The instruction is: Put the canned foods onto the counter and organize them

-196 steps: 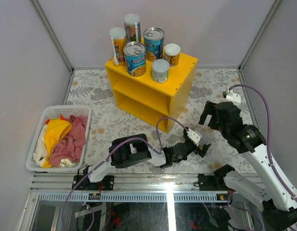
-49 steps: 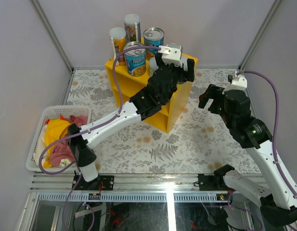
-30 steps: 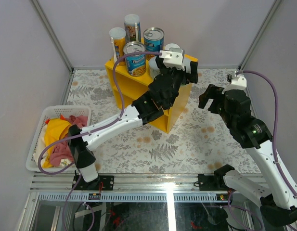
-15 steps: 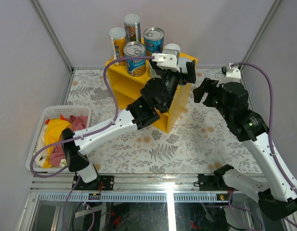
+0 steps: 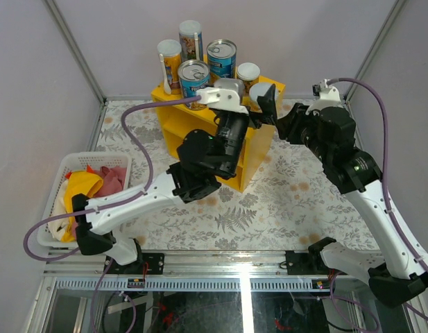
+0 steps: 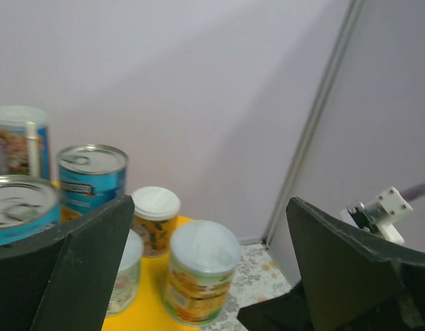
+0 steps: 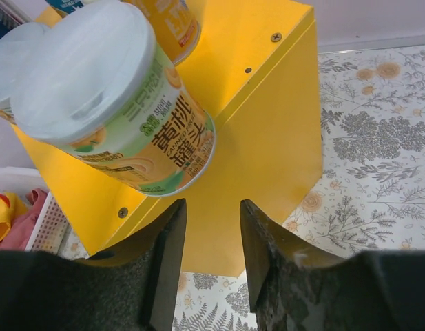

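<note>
Several canned foods stand on the yellow counter (image 5: 259, 147): two tall tubes (image 5: 170, 61), two blue-labelled cans (image 5: 221, 59), a short yellow can (image 5: 248, 71), a silvery can (image 5: 229, 86) and a pale-lidded, orange-and-green can (image 5: 259, 89) at the front right corner. My left gripper (image 6: 211, 203) is open wide just short of that can (image 6: 200, 272), with nothing between its fingers. My right gripper (image 7: 212, 207) is below the same can (image 7: 116, 103), beside the counter's side wall (image 7: 267, 131). Its jaws are drawn close with only a narrow gap, and they hold nothing.
A white laundry basket (image 5: 50, 208) with clothes sits at the table's left edge. Both arms crowd the counter's right front corner. Metal frame posts (image 5: 78, 52) and grey walls close in the back. A floral cloth (image 5: 297, 201) covers the table.
My left gripper has backed away from the pale-lidded can, which stays on the counter's corner. My right arm has swung left toward the counter and its jaws have closed.
</note>
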Motion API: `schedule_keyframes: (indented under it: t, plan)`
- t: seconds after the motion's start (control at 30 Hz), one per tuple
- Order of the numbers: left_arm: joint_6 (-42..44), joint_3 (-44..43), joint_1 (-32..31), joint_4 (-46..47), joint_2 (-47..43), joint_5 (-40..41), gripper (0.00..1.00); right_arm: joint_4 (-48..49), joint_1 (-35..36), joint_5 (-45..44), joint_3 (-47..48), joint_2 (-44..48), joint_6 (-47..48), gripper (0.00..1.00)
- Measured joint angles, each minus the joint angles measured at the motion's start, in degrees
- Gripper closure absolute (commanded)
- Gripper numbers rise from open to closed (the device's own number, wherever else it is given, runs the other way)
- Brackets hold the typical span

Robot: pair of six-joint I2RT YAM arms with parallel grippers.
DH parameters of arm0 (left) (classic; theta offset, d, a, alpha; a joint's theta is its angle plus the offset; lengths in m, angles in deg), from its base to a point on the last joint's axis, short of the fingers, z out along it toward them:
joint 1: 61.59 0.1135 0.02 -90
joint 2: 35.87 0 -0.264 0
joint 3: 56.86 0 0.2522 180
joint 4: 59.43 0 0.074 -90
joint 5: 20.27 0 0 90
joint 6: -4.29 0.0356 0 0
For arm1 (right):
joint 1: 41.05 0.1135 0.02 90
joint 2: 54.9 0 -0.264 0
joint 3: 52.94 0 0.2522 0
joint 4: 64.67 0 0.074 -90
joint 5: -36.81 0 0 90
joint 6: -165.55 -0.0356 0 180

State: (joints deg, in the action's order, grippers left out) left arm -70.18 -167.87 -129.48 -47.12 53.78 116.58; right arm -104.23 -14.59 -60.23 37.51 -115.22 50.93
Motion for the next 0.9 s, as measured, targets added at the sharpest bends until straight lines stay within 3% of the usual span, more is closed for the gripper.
schedule_keyframes:
  t: [0.27, 0.9]
  plan:
    - [4.4, 2.3, 1.6, 1.6, -6.1, 4.4, 0.09, 1.3, 0.0, 1.9, 1.7, -2.2, -0.1, 0.58]
    - [-6.2, 7.8, 12.9, -12.4, -9.0, 5.3, 0.06, 3.4, 0.1, 2.2, 4.2, -7.4, -0.4, 0.59]
